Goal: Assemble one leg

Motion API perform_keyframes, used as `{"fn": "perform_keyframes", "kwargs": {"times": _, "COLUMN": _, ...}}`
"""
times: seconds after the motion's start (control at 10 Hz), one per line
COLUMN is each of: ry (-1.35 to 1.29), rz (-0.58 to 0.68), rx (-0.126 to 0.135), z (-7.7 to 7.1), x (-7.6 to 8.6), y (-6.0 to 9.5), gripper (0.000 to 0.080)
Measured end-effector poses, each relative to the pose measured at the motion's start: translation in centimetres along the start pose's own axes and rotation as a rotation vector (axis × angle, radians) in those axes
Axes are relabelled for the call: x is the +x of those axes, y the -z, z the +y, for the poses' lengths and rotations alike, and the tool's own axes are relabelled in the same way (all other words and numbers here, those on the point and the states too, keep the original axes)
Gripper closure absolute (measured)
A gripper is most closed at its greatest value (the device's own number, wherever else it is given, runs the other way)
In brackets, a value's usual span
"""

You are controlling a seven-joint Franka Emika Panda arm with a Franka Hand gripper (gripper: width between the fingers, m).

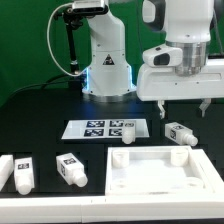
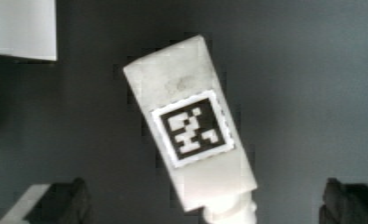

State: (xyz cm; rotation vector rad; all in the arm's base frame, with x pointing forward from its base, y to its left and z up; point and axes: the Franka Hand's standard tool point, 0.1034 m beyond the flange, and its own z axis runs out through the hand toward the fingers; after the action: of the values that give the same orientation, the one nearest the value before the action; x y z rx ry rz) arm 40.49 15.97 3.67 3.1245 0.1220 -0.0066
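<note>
The gripper (image 1: 182, 106) hung with its fingers (image 2: 53, 200) spread wide and empty; the leg (image 2: 195, 128) lay below and between them, untouched, skewed to their closing line; a clean grasp would likely need the wrist turned square to its flat sides, then a centred descent.

Exterior view is low-res and soft overall under bright, even light, so the black table (image 1: 40, 120) stays near featureless while the white tray-like piece (image 1: 160, 172) and the arm housing (image 1: 185, 25) at the exterior view's upper right almost blow out, w/ only faint shadows inside the tray walls. A blue glow shows on the robot base (image 1: 108, 72) near frame centre. Wrist view has a dimmer, dark bkgd: the leg (image 2: 184, 90) is fairly sharp, its tag (image 2: 195, 130) crisp, face mottled grey and grainy, while the fingertips (image 2: 48, 200) are dark and out of focus.
</note>
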Motion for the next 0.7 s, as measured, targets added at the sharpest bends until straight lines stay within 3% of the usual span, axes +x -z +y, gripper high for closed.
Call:
{"fn": "perform_keyframes", "kwargs": {"times": 0.1, "ry": 0.01, "rz": 0.011, "rx": -0.001, "z": -0.76, "x": 0.01, "y": -1.24, "gripper": 0.015}}
{"fn": "perform_keyframes", "kwargs": {"times": 0.4, "ry": 0.01, "rz": 0.013, "rx": 0.0, "z": -0.77, "x": 0.06, "y": -1.24, "gripper": 0.0151}}
{"fn": "perform_keyframes", "kwargs": {"times": 0.5, "ry": 0.01, "rz": 0.013, "rx": 0.0, "z": -0.77, "x": 0.06, "y": -1.24, "gripper": 0.0285}}
{"fn": "perform_keyframes", "kwargs": {"times": 0.6, "ry": 0.01, "rz": 0.013, "rx": 0.0, "z": -0.77, "x": 0.06, "y": -1.24, "gripper": 0.0285}}
{"fn": "perform_keyframes", "kwargs": {"times": 0.7, "ry": 0.01, "rz": 0.013, "rx": 0.0, "z": -0.77, "x": 0.06, "y": -1.24, "gripper": 0.0424}}
